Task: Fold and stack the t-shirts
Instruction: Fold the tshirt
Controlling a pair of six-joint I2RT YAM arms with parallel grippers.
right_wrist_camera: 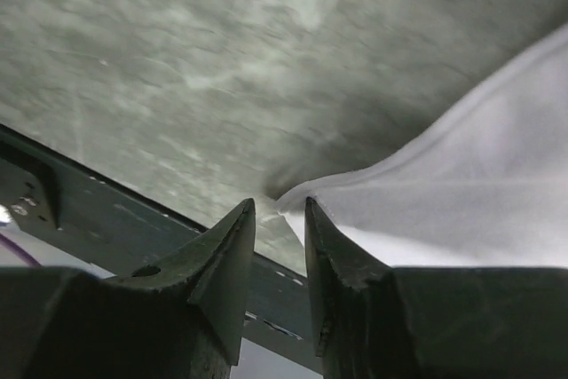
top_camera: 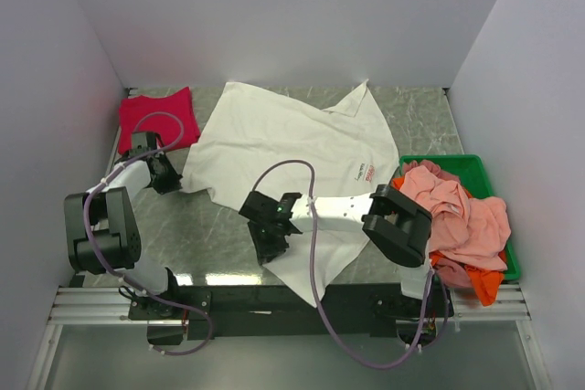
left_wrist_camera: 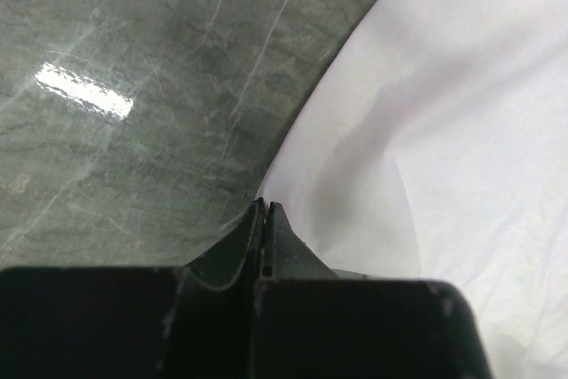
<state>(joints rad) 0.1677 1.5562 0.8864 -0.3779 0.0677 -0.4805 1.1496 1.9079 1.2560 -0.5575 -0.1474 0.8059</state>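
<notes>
The white tee [top_camera: 274,134] is floppy, so pinch its hem corners; your left jaws are shut, right jaws apart at one.

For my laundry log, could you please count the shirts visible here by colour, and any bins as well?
White shirt: 1
Crimson shirt: 1
Pink shirt: 1 heap, possibly hiding more
Orange shirt: 1
Green bin: 1
Total: 5
</notes>
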